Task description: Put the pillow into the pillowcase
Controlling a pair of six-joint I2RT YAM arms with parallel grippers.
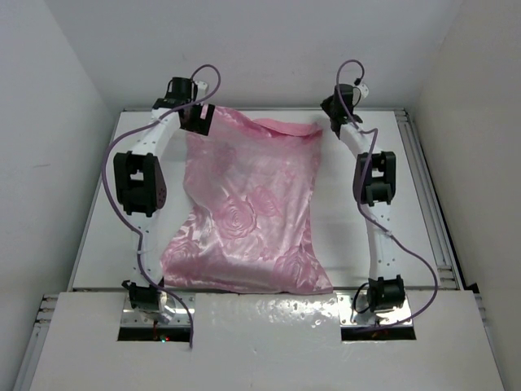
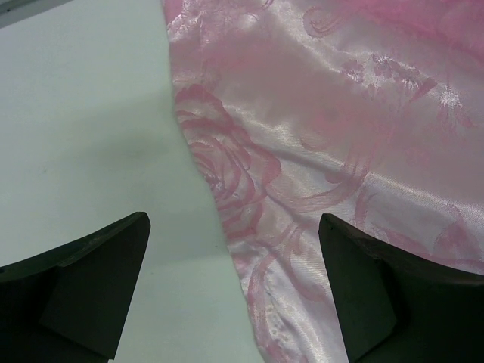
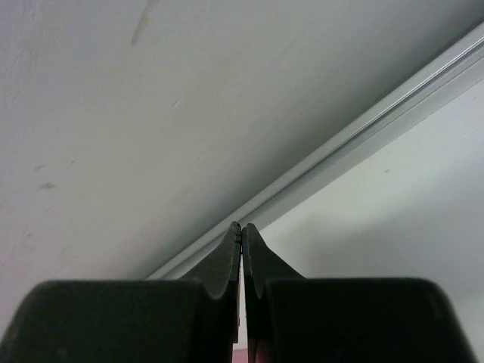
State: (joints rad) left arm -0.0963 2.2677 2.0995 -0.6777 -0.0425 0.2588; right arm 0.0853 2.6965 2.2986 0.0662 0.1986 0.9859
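The pink satin pillowcase (image 1: 248, 212) lies lengthwise on the white table (image 1: 358, 244) and looks full and puffed. The pillow itself is hidden. My left gripper (image 1: 198, 118) is open at the case's far left corner. In the left wrist view (image 2: 234, 219) its jaws straddle the case's side edge (image 2: 340, 113) without touching it. My right gripper (image 1: 334, 124) is at the case's far right corner. In the right wrist view (image 3: 242, 225) its jaws are shut, pointing at the back wall, with a sliver of pink fabric (image 3: 243, 354) between their bases.
White walls close in the table at the back (image 1: 269, 57) and on both sides. A metal rail (image 3: 363, 136) runs along the table's far edge, and another rail (image 1: 431, 212) along its right edge. A white cover board (image 1: 260, 342) spans the near edge over the arm bases.
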